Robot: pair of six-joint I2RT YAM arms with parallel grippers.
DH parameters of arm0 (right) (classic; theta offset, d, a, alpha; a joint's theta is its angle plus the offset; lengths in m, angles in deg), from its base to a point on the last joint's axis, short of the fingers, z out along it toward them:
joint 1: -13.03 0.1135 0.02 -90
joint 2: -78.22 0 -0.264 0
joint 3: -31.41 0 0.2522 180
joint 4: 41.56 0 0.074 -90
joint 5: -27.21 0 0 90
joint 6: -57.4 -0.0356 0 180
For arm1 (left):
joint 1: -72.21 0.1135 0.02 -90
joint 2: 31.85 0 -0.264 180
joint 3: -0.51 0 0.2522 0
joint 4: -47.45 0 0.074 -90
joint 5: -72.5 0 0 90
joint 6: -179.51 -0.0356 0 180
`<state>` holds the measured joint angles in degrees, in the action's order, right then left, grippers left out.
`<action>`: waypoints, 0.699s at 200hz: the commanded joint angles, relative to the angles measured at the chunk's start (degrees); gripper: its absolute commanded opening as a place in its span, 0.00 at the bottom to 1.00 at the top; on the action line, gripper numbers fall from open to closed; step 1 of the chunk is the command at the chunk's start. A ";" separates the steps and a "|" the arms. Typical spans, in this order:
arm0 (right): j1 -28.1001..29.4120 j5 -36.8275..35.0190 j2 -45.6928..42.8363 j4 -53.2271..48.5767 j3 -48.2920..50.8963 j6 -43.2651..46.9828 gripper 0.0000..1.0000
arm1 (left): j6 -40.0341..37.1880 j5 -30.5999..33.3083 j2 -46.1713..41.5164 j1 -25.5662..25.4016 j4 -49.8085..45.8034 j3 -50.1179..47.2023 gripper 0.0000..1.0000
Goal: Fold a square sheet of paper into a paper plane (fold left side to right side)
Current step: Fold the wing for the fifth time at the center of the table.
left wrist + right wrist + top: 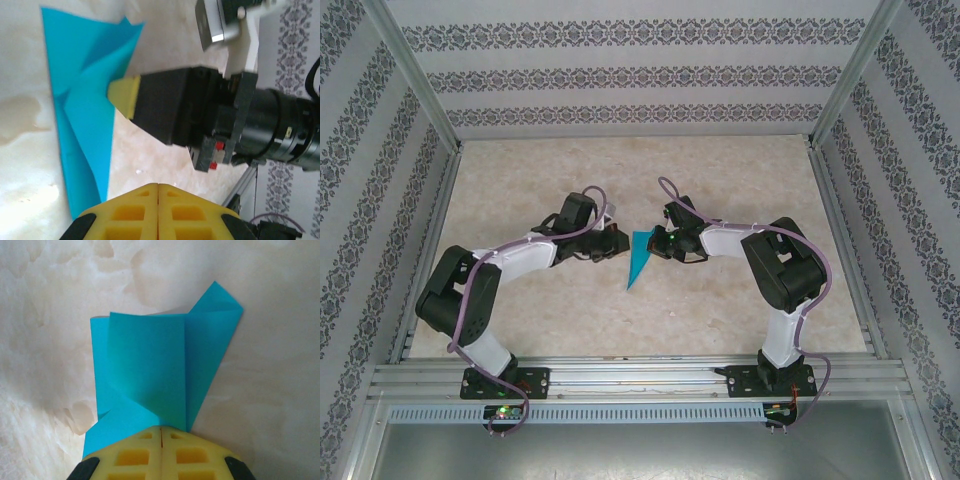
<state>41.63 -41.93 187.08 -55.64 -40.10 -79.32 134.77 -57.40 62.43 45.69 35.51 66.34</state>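
Observation:
The teal-blue sheet of paper (638, 258) lies mid-table, folded into a long pointed shape with its tip toward the near left. In the right wrist view the sheet of paper (145, 365) shows one flap lifted off the table. My right gripper (161, 430) is shut, its yellow tips set against the sheet's right edge. The left wrist view shows the right gripper (124, 95) touching the sheet of paper (82, 125) at its side. My left gripper (158, 186) is shut with nothing in it, hanging just beside the sheet. From above, the left gripper (618, 240) and the right gripper (653, 243) flank the sheet's wide end.
The beige marbled table (520, 320) is boxed in by patterned walls (620, 75) and aluminium posts (420, 80). A metal rail (640, 375) runs along the near edge where both arm bases stand. The right arm's black wrist (270, 130) reaches in close to my left gripper.

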 commanded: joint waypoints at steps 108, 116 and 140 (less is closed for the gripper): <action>-0.30 -1.21 2.39 -6.06 1.24 0.55 0.00 | -2.02 -1.98 10.74 -3.92 -2.90 4.18 0.04; -0.31 -1.26 2.41 -6.23 1.16 0.58 0.00 | -2.15 -1.92 11.18 -3.92 -2.90 4.03 0.04; -0.31 -1.44 2.41 -6.62 1.05 0.85 0.00 | -2.84 -0.88 11.91 -3.89 -3.48 3.99 0.04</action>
<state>41.63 -41.89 187.08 -55.75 -40.10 -79.21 134.20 -59.82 73.34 42.21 34.22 69.07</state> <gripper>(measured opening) 0.043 0.045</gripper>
